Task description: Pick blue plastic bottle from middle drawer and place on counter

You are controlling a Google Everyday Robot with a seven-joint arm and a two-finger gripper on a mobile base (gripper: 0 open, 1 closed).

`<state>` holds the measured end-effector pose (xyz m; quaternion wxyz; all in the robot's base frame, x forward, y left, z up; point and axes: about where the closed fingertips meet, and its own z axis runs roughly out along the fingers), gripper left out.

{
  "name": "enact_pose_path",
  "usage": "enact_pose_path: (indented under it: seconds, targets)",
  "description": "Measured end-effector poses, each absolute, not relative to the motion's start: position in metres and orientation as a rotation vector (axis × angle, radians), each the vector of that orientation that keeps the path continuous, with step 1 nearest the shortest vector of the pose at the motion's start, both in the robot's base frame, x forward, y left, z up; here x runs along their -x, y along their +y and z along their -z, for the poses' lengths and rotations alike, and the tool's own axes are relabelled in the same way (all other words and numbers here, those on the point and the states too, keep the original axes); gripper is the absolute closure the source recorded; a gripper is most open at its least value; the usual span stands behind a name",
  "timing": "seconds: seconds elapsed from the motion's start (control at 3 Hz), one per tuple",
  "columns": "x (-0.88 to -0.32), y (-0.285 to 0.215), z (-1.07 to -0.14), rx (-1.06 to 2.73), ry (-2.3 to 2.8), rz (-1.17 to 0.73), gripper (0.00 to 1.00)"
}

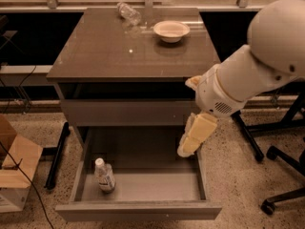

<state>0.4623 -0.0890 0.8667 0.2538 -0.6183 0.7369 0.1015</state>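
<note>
The blue plastic bottle (pixel 105 175), clear with a white cap and a pale label, stands upright in the front left corner of the open middle drawer (pixel 143 187). The drawer is pulled far out of the cabinet and holds nothing else that shows. The counter (pixel 109 51) is the glossy brown top above it. My gripper (pixel 188 148), cream-coloured, hangs from the white arm (pixel 248 75) over the drawer's right rear corner, pointing down and left. It is well to the right of the bottle, apart from it, and empty.
A white bowl (pixel 171 31) and an all-clear bottle (pixel 128 13) lying on its side sit at the back of the counter. A cardboard box (pixel 14 168) stands on the floor at left. Black chair legs and castors (pixel 274 175) stand at right.
</note>
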Motion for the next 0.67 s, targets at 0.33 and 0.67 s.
enact_pose_path:
  seconds: [0.33,0.67]
  targets:
    - [-0.464,-0.087,-0.862,1.682,2.007,-0.289,0.0]
    - [-0.467,-0.08,-0.846,1.655,2.05,-0.317,0.0]
